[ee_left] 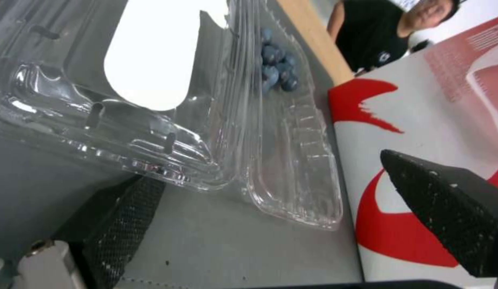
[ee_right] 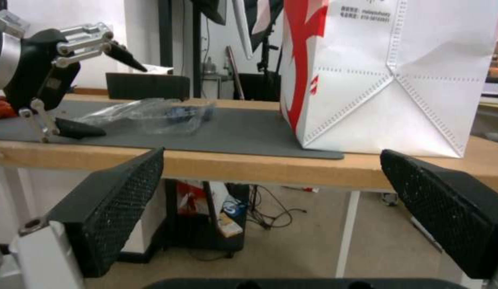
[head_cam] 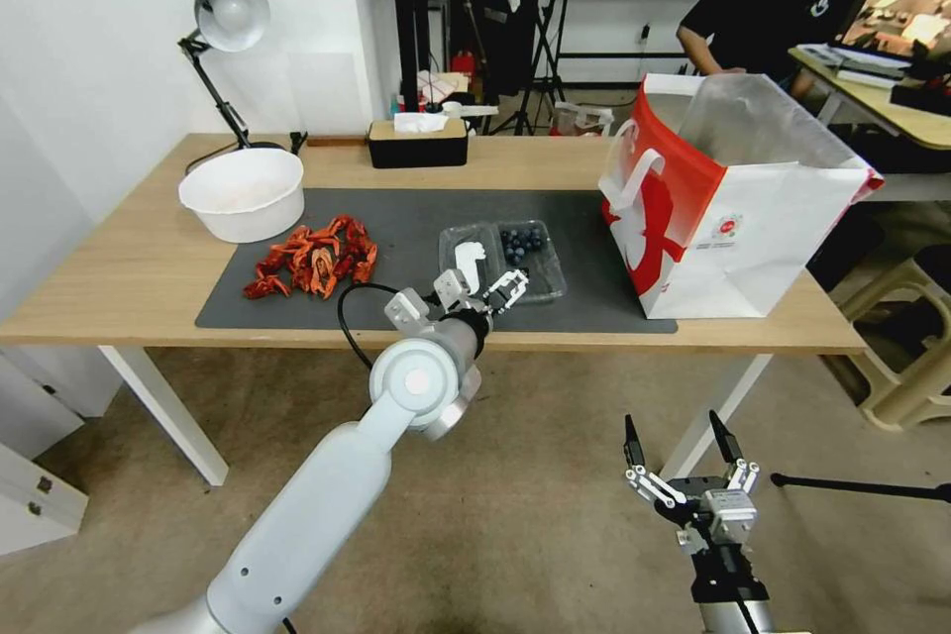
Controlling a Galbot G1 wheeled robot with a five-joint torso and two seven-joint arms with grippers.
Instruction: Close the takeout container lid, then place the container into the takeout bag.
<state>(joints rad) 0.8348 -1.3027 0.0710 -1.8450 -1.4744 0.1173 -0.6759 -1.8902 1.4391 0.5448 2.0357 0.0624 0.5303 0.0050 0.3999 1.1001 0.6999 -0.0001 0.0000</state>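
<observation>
Few blueberries [head_cam: 521, 241] in open takeout container [head_cam: 530, 263] (lid [head_cam: 472, 258] flat), left gripper [head_cam: 482, 295] fingers spread at its edge, right gripper [head_cam: 684, 456] fingers open in front of counter [head_cam: 119, 267], takeout bag [head_cam: 738, 208] upright.

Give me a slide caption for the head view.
Left end effector, open, reaches the open takeout container on the grey mat beside the takeout bag; right end effector waits low.

Even, bright indoor light is filling the room; shadows under the table [head_cam: 149, 267] are staying soft. The head view is bowing straight lines toward its edges. Glare is washing out the label on the lid [ee_left: 152, 60] and glinting along its clear ridges in the left wrist view. Near fingers [ee_right: 115, 200] are sitting slightly soft in the right wrist view, and the background is blurring mildly
</observation>
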